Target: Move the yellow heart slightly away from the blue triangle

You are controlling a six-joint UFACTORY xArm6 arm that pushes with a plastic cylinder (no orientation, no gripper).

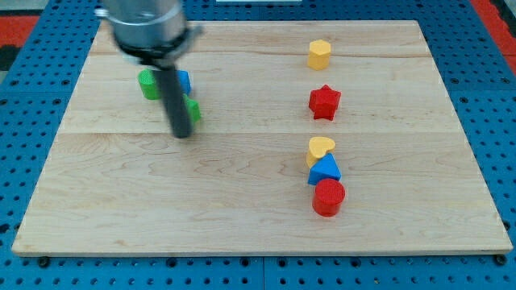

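The yellow heart (320, 148) lies right of the board's middle, touching the blue triangle (324, 170) just below it. A red cylinder (328, 197) touches the triangle's lower side. My tip (183, 134) is on the board far to the left of these, at the lower left edge of a green block (193, 112). The rod hides part of that green block.
A green cylinder (148, 84) and a blue block (183, 81) sit behind the rod at the upper left. A yellow hexagon (319, 54) is at the upper right with a red star (324, 101) below it. The wooden board (258, 217) lies on a blue pegboard.
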